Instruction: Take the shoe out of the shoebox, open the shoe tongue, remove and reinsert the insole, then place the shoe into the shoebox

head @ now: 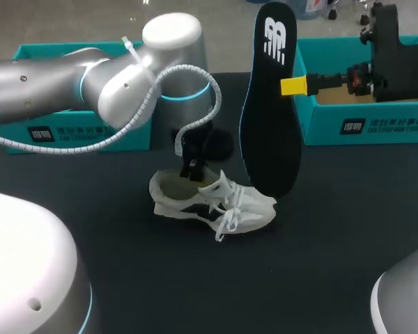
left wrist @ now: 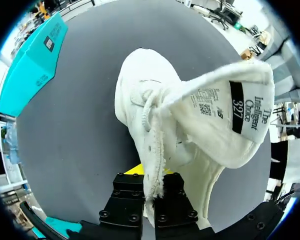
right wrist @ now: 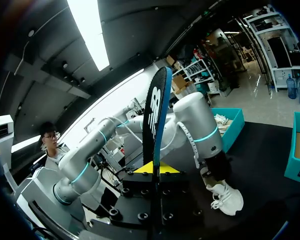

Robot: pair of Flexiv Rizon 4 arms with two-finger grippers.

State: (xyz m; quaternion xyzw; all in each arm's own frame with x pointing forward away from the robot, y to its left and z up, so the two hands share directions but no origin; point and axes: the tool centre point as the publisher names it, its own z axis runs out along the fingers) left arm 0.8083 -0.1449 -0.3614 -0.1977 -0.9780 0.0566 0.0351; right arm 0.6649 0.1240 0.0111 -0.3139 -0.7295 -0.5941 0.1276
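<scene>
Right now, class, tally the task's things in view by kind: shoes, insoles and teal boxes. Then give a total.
shoe: 1
insole: 1
teal boxes: 2, the left teal box and the right teal box
Total: 4

Your shoe is out on the dark table. It's a white low sneaker with a dark side stripe, upright on its sole, toe pointing right, laces loose. Its tongue is pulled up and folded back, so you can see the label on the underside. The insole is out too. It's black with a white logo, up in the air standing on end, lower tip near the shoe's toe. Behind are the teal left shoebox and the right shoebox, which is open with a brown inside.
</scene>
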